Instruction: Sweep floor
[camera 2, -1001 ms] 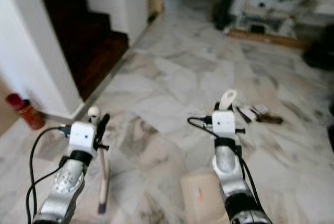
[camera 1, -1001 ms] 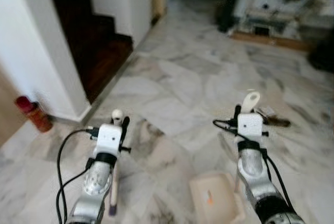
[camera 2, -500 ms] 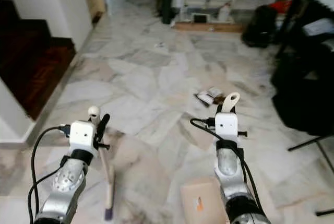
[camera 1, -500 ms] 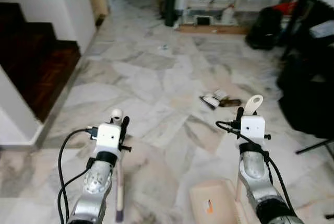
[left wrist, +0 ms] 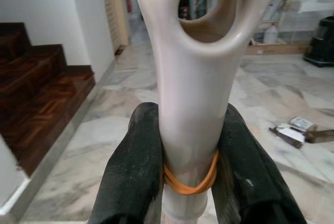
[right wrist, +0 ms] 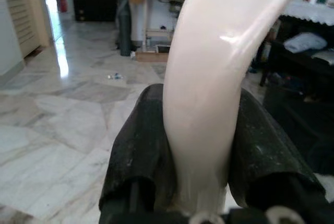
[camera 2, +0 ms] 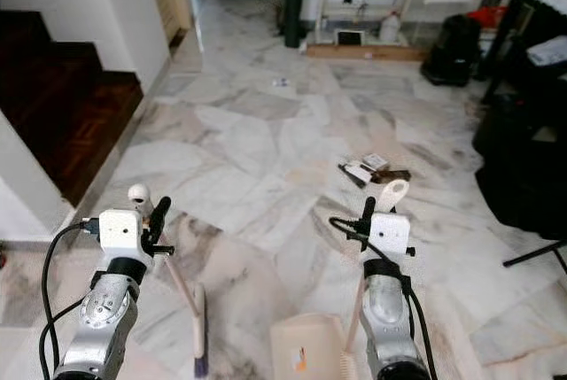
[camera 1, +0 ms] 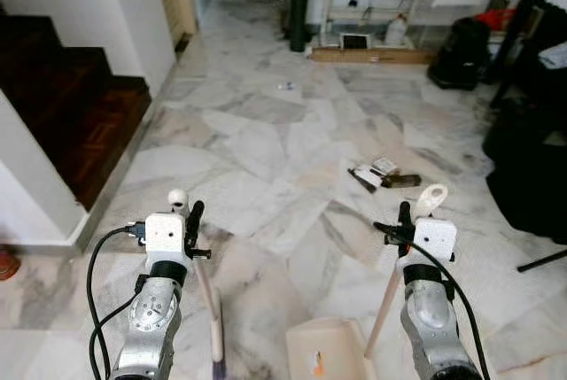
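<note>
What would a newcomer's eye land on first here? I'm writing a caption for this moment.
Most striking are the two silver arms low in front: the left gripper shut on a cream broom handle, the right gripper shut on a cream dustpan handle, with the dustpan on the marble floor between them. Next comes the small pile of litter ahead to the right, and the dark wooden stairs on the left.

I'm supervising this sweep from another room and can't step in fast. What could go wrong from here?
The litter lies well ahead of the dustpan, so it could scatter on the smooth marble floor rather than land in the pan. The right gripper pinches only the top of the dustpan handle, and the left gripper the broom handle, so either might twist. The black stand leg could snag.
</note>
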### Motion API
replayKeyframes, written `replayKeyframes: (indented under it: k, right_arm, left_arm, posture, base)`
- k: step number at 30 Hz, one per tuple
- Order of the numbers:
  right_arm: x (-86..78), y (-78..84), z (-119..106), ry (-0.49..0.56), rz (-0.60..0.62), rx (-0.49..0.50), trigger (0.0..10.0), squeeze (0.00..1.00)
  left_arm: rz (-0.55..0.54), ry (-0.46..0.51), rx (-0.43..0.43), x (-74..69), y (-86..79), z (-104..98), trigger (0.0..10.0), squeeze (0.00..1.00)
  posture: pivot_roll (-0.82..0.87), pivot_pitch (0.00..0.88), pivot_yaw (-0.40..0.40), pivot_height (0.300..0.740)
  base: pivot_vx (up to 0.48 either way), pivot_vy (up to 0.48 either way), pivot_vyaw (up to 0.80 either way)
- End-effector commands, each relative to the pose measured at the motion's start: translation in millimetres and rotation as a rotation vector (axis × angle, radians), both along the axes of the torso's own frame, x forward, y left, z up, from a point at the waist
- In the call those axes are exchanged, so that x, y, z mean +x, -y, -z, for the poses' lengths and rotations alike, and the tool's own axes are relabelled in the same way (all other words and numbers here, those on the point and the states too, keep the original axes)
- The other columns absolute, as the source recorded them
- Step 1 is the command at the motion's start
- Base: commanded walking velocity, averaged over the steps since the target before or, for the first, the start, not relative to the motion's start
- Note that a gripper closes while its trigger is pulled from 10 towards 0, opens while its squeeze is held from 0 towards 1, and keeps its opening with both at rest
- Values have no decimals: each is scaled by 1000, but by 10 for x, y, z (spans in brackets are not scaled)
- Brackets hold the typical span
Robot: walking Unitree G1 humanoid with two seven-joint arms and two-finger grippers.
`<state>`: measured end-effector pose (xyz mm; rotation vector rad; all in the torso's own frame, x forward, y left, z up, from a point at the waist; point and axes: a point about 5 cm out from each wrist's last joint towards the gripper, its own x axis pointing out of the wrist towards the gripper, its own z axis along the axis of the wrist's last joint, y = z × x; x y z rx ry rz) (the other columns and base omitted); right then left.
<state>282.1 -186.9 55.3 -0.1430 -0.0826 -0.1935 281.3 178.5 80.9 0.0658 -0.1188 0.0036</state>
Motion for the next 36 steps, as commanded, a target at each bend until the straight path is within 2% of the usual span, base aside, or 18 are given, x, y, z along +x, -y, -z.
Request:
replayKeyframes:
  k: [1,12,22,36]
  right_arm:
    - [-5,-1,-139,67,-19,-20,10000,0]
    - [-13,27,-177,64,-13,-19,10000,0]
    - [58,-19,-263,74,-44,-23,10000,0]
    - [59,-20,-276,69,-50,-31,10000,0]
  left_arm:
    - [1,50,-13,-12,-24,-100,10000,0]
    - [-16,44,-4,-11,-49,-109,10000,0]
    - [-12,52,-10,23,2,-138,10000,0]
    - [-2,51,-2,12,15,-136,10000,0]
  posture:
    - [84,0,0,740]
    - [75,0,-2,740]
    - [68,0,-10,740]
    - [64,3,-9,740]
  base:
    - [0,0,0]
    - [0,0,0]
    - [304,0,0]
    - [379,0,0]
